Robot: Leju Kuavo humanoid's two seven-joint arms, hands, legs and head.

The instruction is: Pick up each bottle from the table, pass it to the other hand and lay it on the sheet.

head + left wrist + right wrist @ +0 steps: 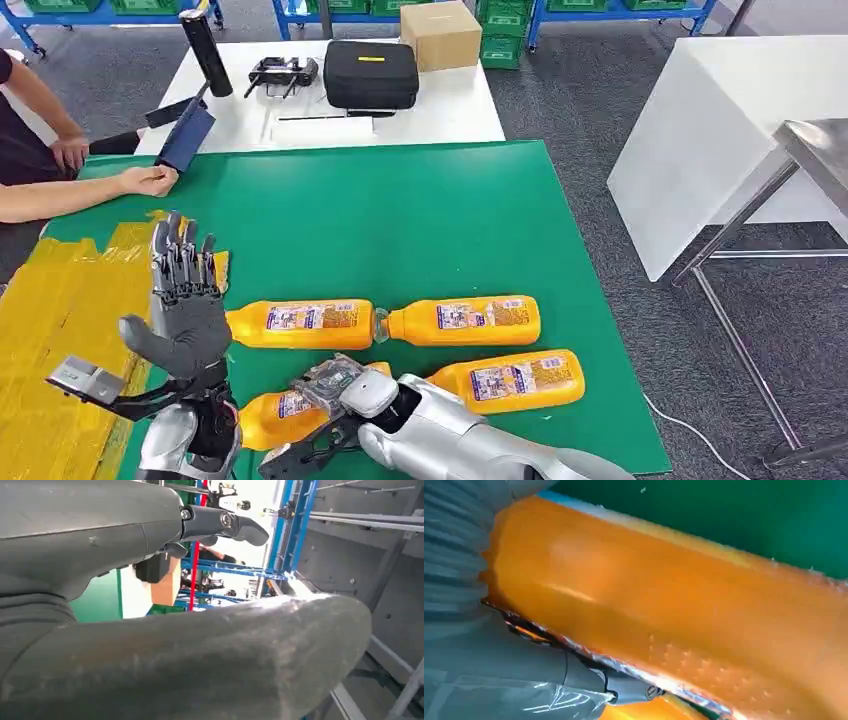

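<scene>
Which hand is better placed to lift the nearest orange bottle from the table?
The right hand: its fingers already wrap the nearest bottle on the green mat. The left hand is raised, open and holding nothing, likely waiting to receive it.

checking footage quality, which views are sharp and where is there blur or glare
Head view: sharp and evenly lit, bottle labels distinct. Left wrist view: the left hand is a soft, out-of-focus mass, the far background washed out bright. Right wrist view: the orange bottle too close, blurred, with a pale sheen.
</scene>
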